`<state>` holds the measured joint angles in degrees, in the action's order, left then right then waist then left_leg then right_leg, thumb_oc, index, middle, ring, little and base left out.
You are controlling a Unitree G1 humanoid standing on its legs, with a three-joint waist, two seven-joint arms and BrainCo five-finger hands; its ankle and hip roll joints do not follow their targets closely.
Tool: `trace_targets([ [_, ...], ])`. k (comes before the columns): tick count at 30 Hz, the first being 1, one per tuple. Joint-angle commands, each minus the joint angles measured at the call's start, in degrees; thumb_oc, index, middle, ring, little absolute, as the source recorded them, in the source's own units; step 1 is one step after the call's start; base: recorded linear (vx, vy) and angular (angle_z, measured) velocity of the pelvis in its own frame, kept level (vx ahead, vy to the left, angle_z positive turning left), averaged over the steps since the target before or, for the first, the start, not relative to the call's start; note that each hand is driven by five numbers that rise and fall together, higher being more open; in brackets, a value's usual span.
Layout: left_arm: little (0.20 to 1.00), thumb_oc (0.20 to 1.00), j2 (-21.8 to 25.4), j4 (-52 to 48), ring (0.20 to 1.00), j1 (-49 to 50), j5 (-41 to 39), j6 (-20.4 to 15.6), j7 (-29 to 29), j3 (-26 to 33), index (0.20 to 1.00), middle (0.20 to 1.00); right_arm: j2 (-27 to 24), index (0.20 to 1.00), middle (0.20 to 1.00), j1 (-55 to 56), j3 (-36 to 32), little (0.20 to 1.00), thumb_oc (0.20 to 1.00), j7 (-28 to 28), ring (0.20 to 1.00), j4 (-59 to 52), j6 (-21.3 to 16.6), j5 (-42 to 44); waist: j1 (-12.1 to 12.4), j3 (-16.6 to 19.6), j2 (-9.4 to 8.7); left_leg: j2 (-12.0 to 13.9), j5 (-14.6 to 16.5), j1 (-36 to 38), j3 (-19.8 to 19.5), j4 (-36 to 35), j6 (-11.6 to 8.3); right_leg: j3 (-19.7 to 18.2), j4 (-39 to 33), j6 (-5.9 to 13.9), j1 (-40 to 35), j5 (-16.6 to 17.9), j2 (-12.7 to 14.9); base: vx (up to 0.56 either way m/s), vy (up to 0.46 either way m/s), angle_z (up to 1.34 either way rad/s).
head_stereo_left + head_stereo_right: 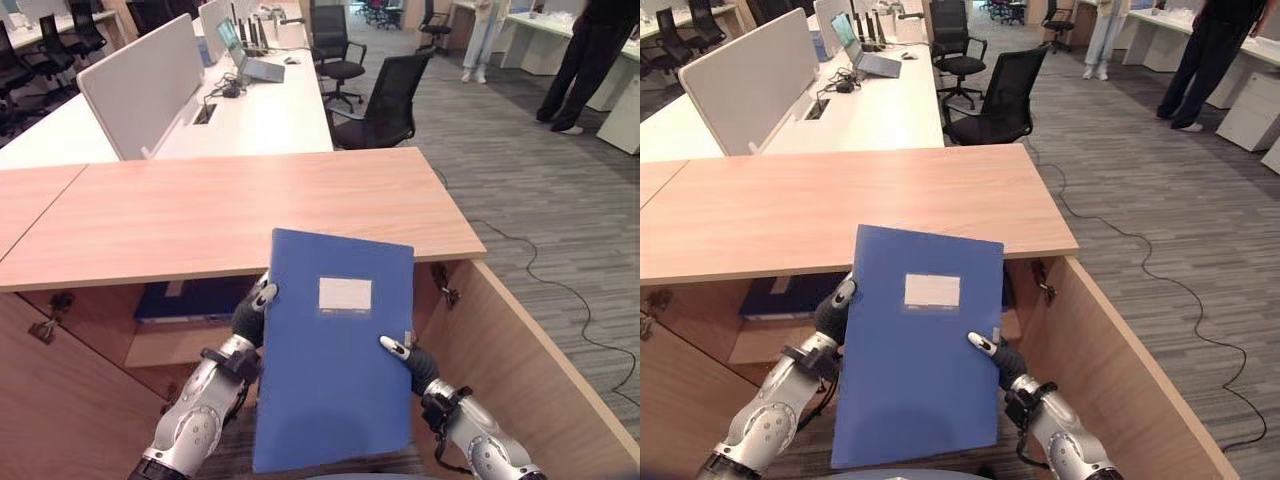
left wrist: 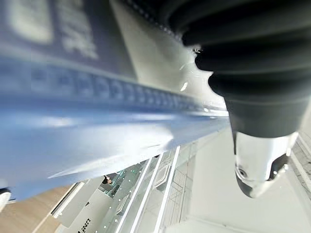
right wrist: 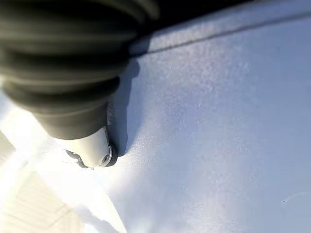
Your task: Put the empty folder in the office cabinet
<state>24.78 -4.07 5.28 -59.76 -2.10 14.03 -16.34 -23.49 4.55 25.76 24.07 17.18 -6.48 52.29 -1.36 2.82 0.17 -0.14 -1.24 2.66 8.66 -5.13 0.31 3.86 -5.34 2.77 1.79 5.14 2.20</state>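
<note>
I hold a blue folder with a white label upright in front of me, between both hands. My left hand supports its left edge, thumb on the front face. My right hand grips the right edge lower down, thumb pressed on the cover. The fingers of both hands are hidden behind the folder. Past it stands the wooden office cabinet with both doors swung open. A dark blue folder lies flat on its shelf.
The open right door and left door flank my arms. Behind the cabinet are white desks with a partition, a laptop and black office chairs. A person stands at the far right.
</note>
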Motion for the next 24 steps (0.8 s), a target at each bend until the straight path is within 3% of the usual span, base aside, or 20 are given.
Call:
trace_targets([
  [1,1.0,1.0,-1.0,0.7,1.0,-1.2,0.5,-0.3,2.9,-0.8,1.0,1.0,3.6,0.2,0.2,-3.0,1.0,0.2,0.2,-1.8,0.2,6.5,0.5,-6.0,-0.1,1.2,-2.85,-1.9,3.6,-0.9,-5.1,0.1,0.24,0.7,0.7,2.44,-1.5,-3.7,0.4,0.0,0.0,0.0],
  [2,1.0,1.0,-1.2,2.2,1.0,-0.2,0.8,0.5,3.6,-0.3,1.0,1.0,2.9,0.2,0.2,-3.7,1.7,0.2,0.2,-2.6,0.2,11.5,1.0,-13.9,0.0,1.1,-2.8,-1.9,3.6,-0.9,-5.2,0.1,0.25,0.7,0.8,2.44,-1.5,-3.7,0.4,0.0,0.0,0.0],
  [4,1.0,1.0,-1.3,3.0,1.0,0.3,1.2,0.6,3.5,0.2,1.0,1.0,2.8,0.2,0.2,-4.0,2.0,0.2,0.2,-2.5,0.2,13.7,1.7,-16.2,0.0,1.1,-2.75,-1.9,3.6,-0.9,-5.2,0.1,0.27,0.8,0.8,2.42,-1.5,-3.7,0.4,0.0,0.0,0.0],
  [7,1.0,1.0,-1.3,4.0,1.0,2.0,2.1,0.9,3.9,1.5,1.0,1.0,1.9,0.2,0.2,-4.7,3.8,0.2,0.2,-3.6,0.2,21.2,1.6,-29.9,0.2,0.8,-2.5,-1.9,3.5,-1.0,-5.4,0.1,0.26,1.0,0.7,2.43,-1.5,-3.8,0.4,0.0,0.0,0.0],
  [12,1.0,1.0,-1.0,4.9,1.0,3.4,2.6,0.7,3.3,2.6,1.0,1.0,2.9,0.2,0.2,-5.9,3.4,0.2,0.2,-7.8,0.2,28.4,1.2,-39.4,0.5,0.7,-2.16,-2.0,3.4,-1.2,-5.6,0.1,0.36,1.0,0.7,2.51,-1.4,-3.7,0.4,0.0,-0.003,0.01],
  [16,1.0,1.0,-0.5,5.0,1.0,3.7,3.0,0.2,3.1,2.7,1.0,1.0,2.2,0.2,0.2,-8.0,8.2,0.2,0.2,-8.0,0.2,31.1,1.7,-53.1,0.9,0.5,-1.83,-2.0,3.5,-1.3,-5.8,0.1,0.39,1.3,0.7,2.48,-1.5,-3.8,0.5,0.0,0.0,0.0],
  [21,1.0,1.0,-0.2,4.6,1.0,3.6,3.8,0.2,3.4,2.0,1.0,1.0,3.1,0.2,0.2,-8.4,9.9,0.2,0.2,-8.5,0.2,35.6,2.2,-56.6,1.2,0.1,-1.55,-2.2,3.4,-1.5,-6.1,0.1,0.45,1.5,0.7,2.52,-1.5,-3.9,0.6,0.01,0.003,0.04],
  [24,1.0,1.0,-0.5,5.3,1.0,4.1,4.0,0.4,3.1,2.1,1.0,1.0,3.9,0.2,0.2,-7.6,6.5,0.2,0.2,-9.6,0.2,35.6,2.4,-50.7,1.2,-0.1,-1.37,-2.3,3.3,-1.6,-6.1,0.1,0.47,1.6,0.7,2.6,-1.4,-3.8,0.7,0.02,0.006,0.05],
])
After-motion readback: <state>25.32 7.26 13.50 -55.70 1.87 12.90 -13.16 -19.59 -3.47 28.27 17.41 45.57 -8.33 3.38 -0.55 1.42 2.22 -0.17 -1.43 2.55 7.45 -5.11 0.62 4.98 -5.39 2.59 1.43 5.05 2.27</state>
